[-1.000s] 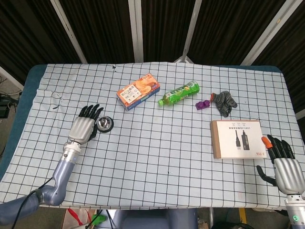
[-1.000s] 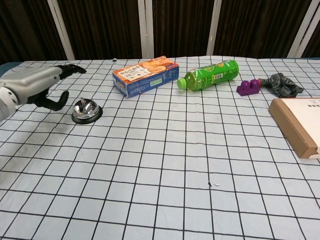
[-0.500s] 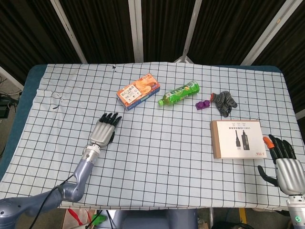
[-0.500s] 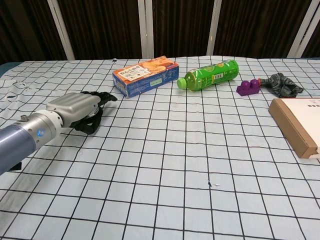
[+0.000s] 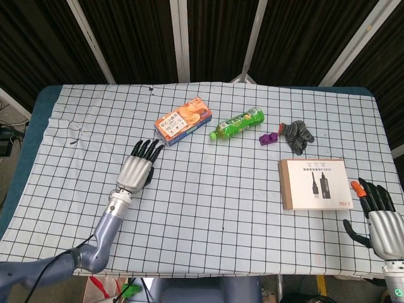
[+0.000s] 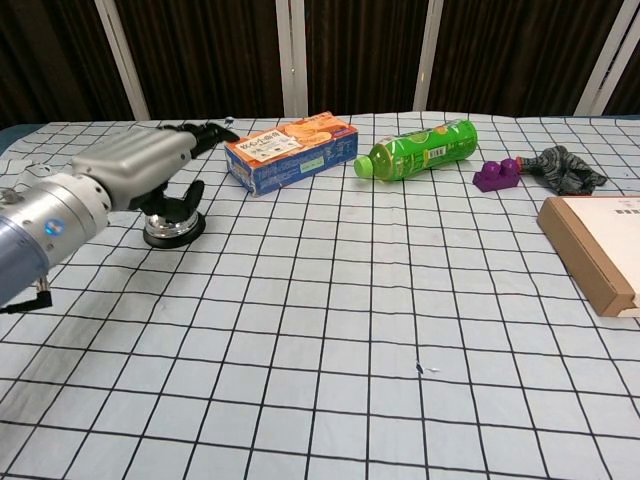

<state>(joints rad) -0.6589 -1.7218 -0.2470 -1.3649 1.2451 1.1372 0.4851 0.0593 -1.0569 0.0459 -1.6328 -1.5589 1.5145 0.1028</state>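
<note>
We see a small round silver metal call bell on a black base (image 6: 172,229) sitting on the left half of the table, well in from the left edge. Its chromed dome is mostly hidden: in the chest view only the lower rim and base show under the left hand (image 6: 150,165), and in the head view the hand (image 5: 137,168) covers it almost wholly.

The left hand has a smooth grey metallic back and black fingers (image 6: 205,131). It hovers palm down over the bell, fingers stretched out and slightly apart toward the far edge, thumb hanging down beside the dome. It holds nothing; we cannot tell whether the palm touches the bell. The grey-blue forearm runs back to the near left corner.

The right hand (image 5: 377,216) shows only in the head view, at the near right corner, grey-backed with black fingers spread and 1 orange fingertip, holding nothing.

The table carries a white cloth with a black grid (image 6: 400,330), a little wrinkled at its far left corner. Toward the far edge lie a rectangular orange and blue cardboard snack box (image 6: 292,150), a green plastic bottle on its side (image 6: 418,149), a small purple plastic block (image 6: 498,174) and a crumpled grey fabric glove (image 6: 562,168). Near the right edge lies a flat brown and white cardboard box (image 5: 315,183), just beside the right hand.
</note>
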